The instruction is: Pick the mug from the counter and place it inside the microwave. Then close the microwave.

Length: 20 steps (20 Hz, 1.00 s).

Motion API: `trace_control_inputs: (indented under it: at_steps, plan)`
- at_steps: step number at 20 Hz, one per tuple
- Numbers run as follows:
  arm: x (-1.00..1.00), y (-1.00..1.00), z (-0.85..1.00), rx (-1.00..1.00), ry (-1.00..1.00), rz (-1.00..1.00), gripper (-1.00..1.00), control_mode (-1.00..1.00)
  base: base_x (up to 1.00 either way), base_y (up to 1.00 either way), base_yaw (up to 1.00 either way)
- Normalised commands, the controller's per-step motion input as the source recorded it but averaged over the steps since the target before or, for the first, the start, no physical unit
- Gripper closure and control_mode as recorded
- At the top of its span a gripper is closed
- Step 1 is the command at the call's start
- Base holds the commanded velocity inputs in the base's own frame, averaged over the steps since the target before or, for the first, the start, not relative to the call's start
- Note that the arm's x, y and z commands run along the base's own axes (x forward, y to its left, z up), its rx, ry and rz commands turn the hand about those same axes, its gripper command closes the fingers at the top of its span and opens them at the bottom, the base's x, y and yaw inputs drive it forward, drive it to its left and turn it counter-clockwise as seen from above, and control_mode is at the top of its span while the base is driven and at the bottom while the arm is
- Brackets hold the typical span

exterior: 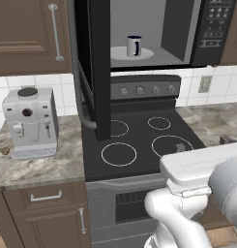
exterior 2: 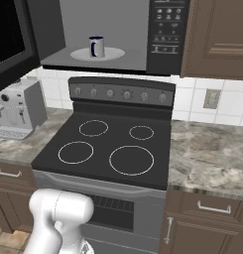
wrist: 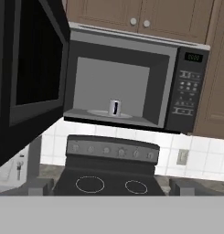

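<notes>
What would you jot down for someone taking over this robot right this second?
Gripper: fingers wide apart, holding nothing, pulled back and facing the microwave from in front of the stove.
Mug: upright on the white turntable inside the microwave, no longer on the counter.
Microwave door: swung fully open to the left.
Done: mug placed inside.
Left: push the door shut.

Arm (exterior: 187,193) glossy white, built of rounded, bulbous segments; a grey cylindrical joint at one end; finger tips (wrist: 39,186) blocky, dark grey.
</notes>
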Motion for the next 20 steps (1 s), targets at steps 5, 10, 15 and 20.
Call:
trace_control_inputs:
  at_steps: [5, 10, 15, 20]
  plan:
    - [-0.33, 0.67, 0.03, 0.00, -0.10, 0.00, -1.00, -1.00, 0.00, 0.00, 0.00]
    - [-0.09, 0.73, 0.07, -0.01, -0.09, -0.01, -1.00, -1.00, 0.00, 0.00, 0.00]
    - [0.00, 0.77, 0.08, -0.03, -0.10, -0.08, -1.00, -1.00, 0.00, 0.00, 0.00]
    - [0.01, 0.68, 0.08, -0.04, -0.09, -0.12, -1.00, -1.00, 0.00, 0.00, 0.00]
